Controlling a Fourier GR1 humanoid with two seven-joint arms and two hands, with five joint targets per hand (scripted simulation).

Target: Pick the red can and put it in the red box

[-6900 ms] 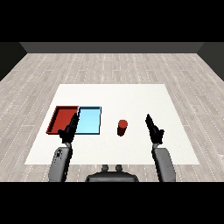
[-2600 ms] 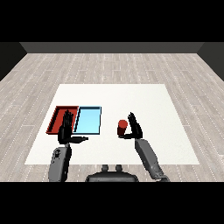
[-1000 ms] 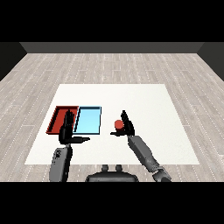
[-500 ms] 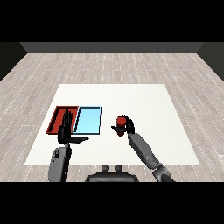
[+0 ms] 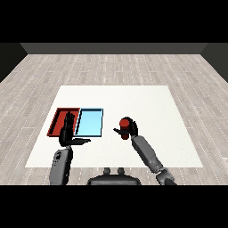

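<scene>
Right now the fingers of the right hand are curled round the red can, with the thumb reaching out toward the left side of the can. The can sits in that hand, upright or nearly so, to the right of the light blue tray and apart from it; whether its base touches the desk is hard to tell from this angle. No label or writing can be read on the can. From the hand, the grey right forearm runs down to the lower right.

The left hand has its fingers straight and pointing up, thumb spread out to the right, holding nothing. It is over the right part of the red tray, which lies touching the left side of the light blue tray.
</scene>
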